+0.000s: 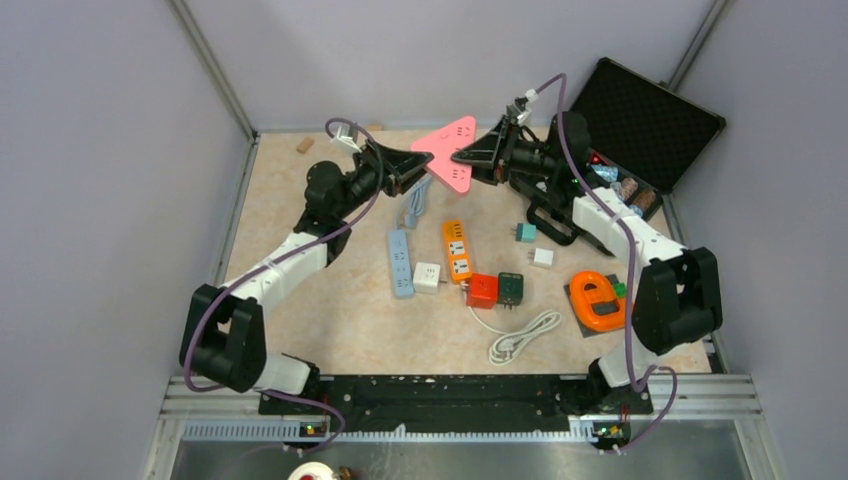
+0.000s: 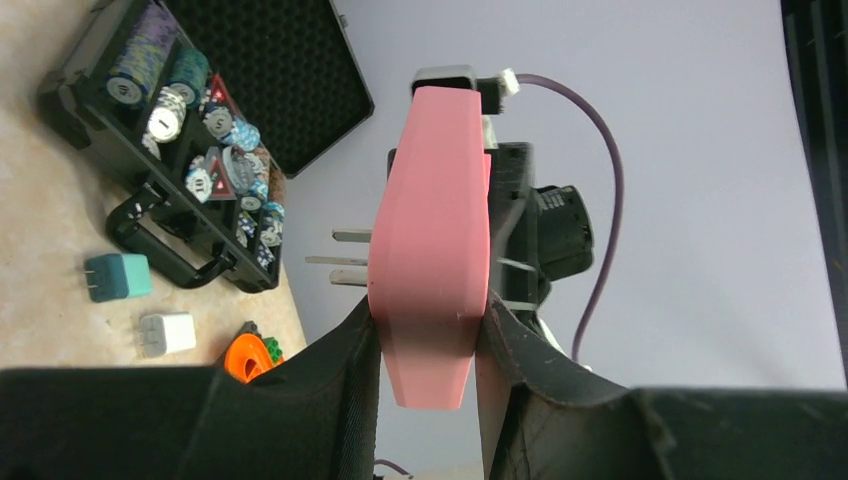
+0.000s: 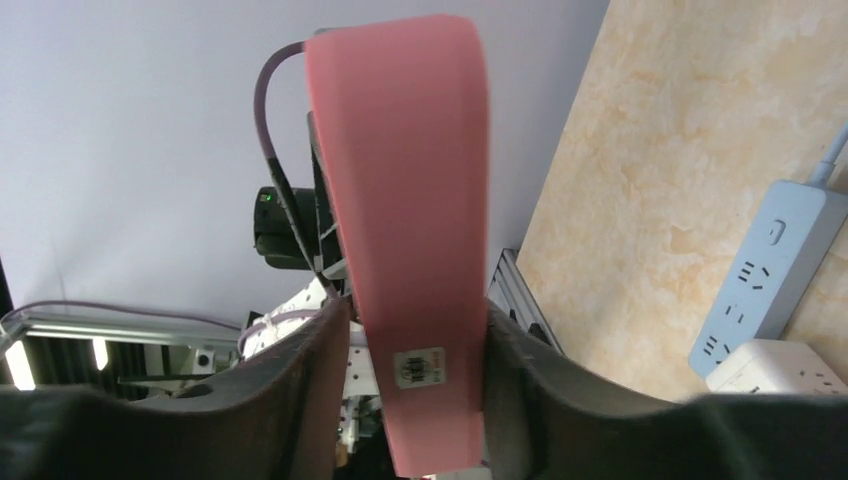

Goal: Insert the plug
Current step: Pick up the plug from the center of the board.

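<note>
A pink triangular adapter (image 1: 447,150) is held in the air above the far middle of the table, between both arms. My left gripper (image 1: 418,166) is shut on its left edge, and my right gripper (image 1: 468,157) is shut on its right edge. In the left wrist view the adapter (image 2: 432,240) stands edge-on between my left gripper's (image 2: 428,322) fingers, and metal prongs (image 2: 342,259) stick out of its left face. In the right wrist view my right gripper (image 3: 415,335) clamps the adapter (image 3: 410,190) just above a small label.
On the table lie a blue power strip (image 1: 401,262), an orange power strip (image 1: 457,250), a white cube socket (image 1: 427,277), red (image 1: 482,290) and dark green (image 1: 511,288) cubes, teal (image 1: 525,232) and white (image 1: 543,257) adapters, a coiled white cable (image 1: 522,337) and an orange tool (image 1: 598,300). An open black case (image 1: 640,120) sits at the far right.
</note>
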Controlling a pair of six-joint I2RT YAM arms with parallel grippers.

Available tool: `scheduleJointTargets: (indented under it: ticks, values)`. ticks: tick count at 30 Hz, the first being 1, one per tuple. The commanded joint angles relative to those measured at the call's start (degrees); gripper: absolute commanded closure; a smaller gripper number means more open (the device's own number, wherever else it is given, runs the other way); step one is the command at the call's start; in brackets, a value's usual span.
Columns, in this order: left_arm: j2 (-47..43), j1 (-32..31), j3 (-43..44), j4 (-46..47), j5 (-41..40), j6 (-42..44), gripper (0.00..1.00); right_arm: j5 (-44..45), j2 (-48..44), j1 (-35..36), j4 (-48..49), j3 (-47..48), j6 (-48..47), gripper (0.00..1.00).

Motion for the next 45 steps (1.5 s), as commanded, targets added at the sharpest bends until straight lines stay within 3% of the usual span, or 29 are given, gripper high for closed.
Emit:
scheduleJointTargets:
  ticks: [1, 3, 6, 7, 10, 14, 22, 29, 34, 45]
  values:
    - [-2.4, -1.1, 1.2, 1.8, -0.4, 0.7, 1.0, 0.3, 0.3, 0.5, 4.0, 3.9, 1.9, 0.63]
    - [-2.9, -1.3, 0.9, 0.8, -0.4, 1.1, 0.97, -0.2, 0.5, 0.5, 3.9, 3.9, 2.0, 0.78]
    - [-3.3, -1.3, 0.7, -0.7, 0.0, 1.9, 0.85, -0.9, 0.3, 0.4, 2.3, 3.7, 0.7, 1.0]
    - [-3.5, -1.3, 0.6, -1.1, 0.0, 2.2, 0.75, -1.1, 0.3, 0.5, 1.7, 3.6, -0.3, 1.0]
    - [-4.3, -1.3, 0.6, -4.4, 0.3, 4.2, 0.32, -0.8, -0.7, 0.4, -4.3, 4.2, -5.0, 1.0]
    - [-6.4, -1.2, 1.1, -13.4, -0.1, 9.7, 0.03, 1.2, -3.3, -0.7, -17.7, 6.0, -14.9, 1.0]
    - [-11.2, -1.0, 4.5, -39.2, -4.7, 25.7, 0.01, 4.8, -8.6, -8.0, -35.9, 5.1, -26.9, 1.0]
    - [-10.6, -0.9, 7.4, -51.6, -8.4, 34.8, 0.01, 4.0, -10.0, -11.0, -46.8, 2.5, -34.8, 1.0]
    - [-6.0, -1.0, 8.7, -54.5, -3.8, 36.6, 0.02, 1.7, -9.2, -11.3, -47.5, -1.2, -35.6, 1.0]
    - [3.4, -1.1, 10.0, -51.5, 4.4, 34.1, 0.04, -1.0, -6.2, -12.8, -47.9, -3.8, -34.5, 1.0]
